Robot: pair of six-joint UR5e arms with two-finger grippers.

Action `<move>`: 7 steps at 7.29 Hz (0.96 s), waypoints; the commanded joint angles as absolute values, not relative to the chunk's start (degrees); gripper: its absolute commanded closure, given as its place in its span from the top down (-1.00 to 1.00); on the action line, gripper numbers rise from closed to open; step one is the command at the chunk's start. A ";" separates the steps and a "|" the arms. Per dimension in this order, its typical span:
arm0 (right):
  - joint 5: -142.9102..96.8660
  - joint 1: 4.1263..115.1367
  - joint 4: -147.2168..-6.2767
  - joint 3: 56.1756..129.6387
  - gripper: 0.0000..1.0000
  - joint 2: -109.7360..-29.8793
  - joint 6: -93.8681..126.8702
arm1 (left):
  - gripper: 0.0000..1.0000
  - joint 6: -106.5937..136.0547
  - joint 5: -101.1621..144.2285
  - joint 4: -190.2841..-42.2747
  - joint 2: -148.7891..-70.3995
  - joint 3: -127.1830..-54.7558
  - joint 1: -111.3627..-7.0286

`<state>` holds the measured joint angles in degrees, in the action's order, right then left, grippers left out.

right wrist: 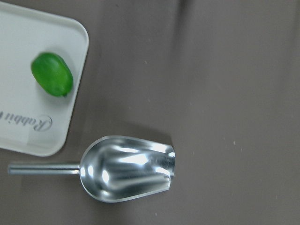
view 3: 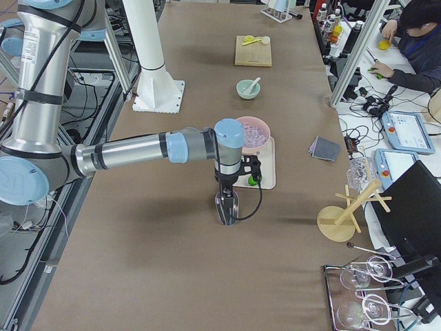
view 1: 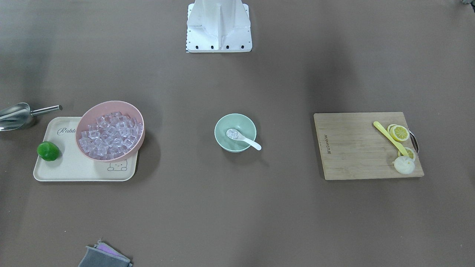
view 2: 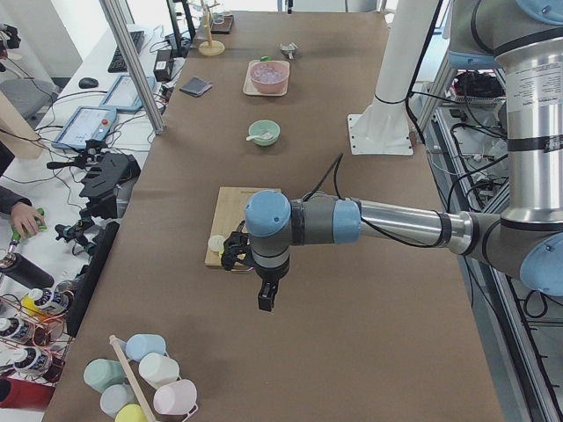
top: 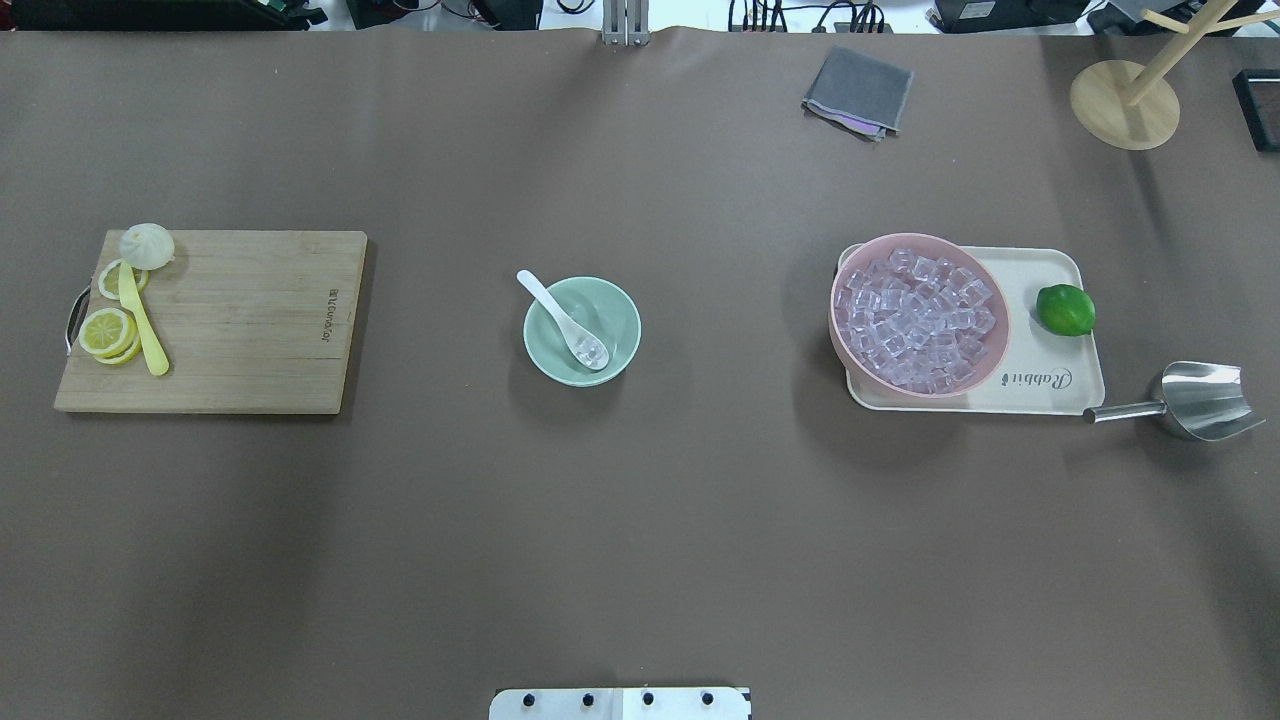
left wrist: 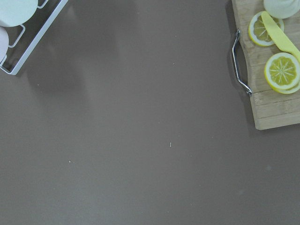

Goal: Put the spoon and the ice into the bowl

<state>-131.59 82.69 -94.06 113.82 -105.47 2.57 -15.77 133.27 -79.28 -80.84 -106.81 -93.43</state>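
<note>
- The left hand (view 2: 265, 301) hangs over bare surface (left wrist: 140, 140) just left of the cutting board (left wrist: 269, 105), off its metal-handled end. It holds nothing, though I cannot tell whether its fingers are apart.
- The right hand (view 3: 227, 218) hangs above the steel scoop (right wrist: 126, 166), right of the tray (right wrist: 37, 33). I cannot tell how far open it is either.
- The white soup spoon (view 1: 243, 138) lies in the mint-green bowl (view 1: 249, 124) at mid-surface. Its handle overhangs the rim and a clear ice cube (view 1: 232, 134) sits in its scoop.
- The task looks done, so both hands are best kept well away; a nudge to that overhanging handle could tip out the spoon and ice.
</note>
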 commanded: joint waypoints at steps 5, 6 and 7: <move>-131.84 88.77 -94.04 110.39 1.00 -109.69 2.37 | 0.98 -15.91 133.33 -79.89 -80.69 -107.49 -93.43; -131.75 88.86 -94.04 110.30 1.00 -109.86 2.29 | 0.98 -15.91 133.33 -79.89 -80.68 -107.40 -93.43; -131.84 88.77 -94.04 110.30 1.00 -109.95 2.37 | 0.98 -15.91 133.33 -79.89 -80.60 -107.49 -93.43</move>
